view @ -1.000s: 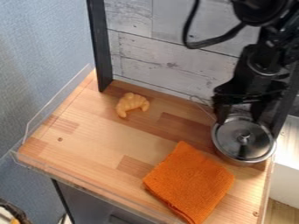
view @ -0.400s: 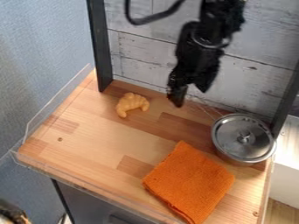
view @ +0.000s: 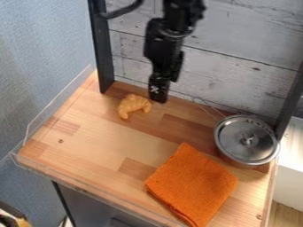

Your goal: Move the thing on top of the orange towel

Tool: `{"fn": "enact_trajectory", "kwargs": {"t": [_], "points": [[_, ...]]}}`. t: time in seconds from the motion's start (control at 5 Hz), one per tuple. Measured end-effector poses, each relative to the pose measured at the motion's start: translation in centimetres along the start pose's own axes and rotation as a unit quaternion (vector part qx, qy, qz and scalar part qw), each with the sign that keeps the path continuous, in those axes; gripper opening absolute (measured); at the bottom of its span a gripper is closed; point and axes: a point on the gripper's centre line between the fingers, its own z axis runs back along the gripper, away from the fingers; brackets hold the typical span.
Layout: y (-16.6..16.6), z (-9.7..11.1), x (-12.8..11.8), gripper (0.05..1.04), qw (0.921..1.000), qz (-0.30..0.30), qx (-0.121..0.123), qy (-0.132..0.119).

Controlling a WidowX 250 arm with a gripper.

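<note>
White-marked end effector [view: 158,95] has moved nearer the toy croissant [view: 135,104]; apart or together, I cannot tell.

black segmented arm [view: 168,37], black cable [view: 123,10], white marking [view: 155,89]

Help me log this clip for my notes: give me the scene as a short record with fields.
Surface: wooden counter
Item to move: probably the toy croissant, at the back left, on bare wood
Destination: orange towel, lying flat toward the front right
Other item: lidded metal pot, right side, behind the towel
Claw: near the back wall, just right of the croissant
Status: towel has nothing on it yet
</note>
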Motion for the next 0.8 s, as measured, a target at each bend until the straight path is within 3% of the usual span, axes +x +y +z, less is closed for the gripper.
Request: {"fn": "enact_trajectory", "kwargs": {"t": [0.2, 0.4, 0.6, 0.8], "points": [[-0.8, -1.1, 1.0, 1.0, 0.9972, 0.068, 0.015, -0.029], [-1.2, -2.0, 1.9, 1.0, 0.9822, 0.178, 0.008, -0.06], [-0.9, -3.1, 2.1, 1.0, 0.9619, 0.26, 0.018, -0.083], [-0.7, -3.8, 2.5, 1.0, 0.9406, 0.33, 0.023, -0.079]]}}
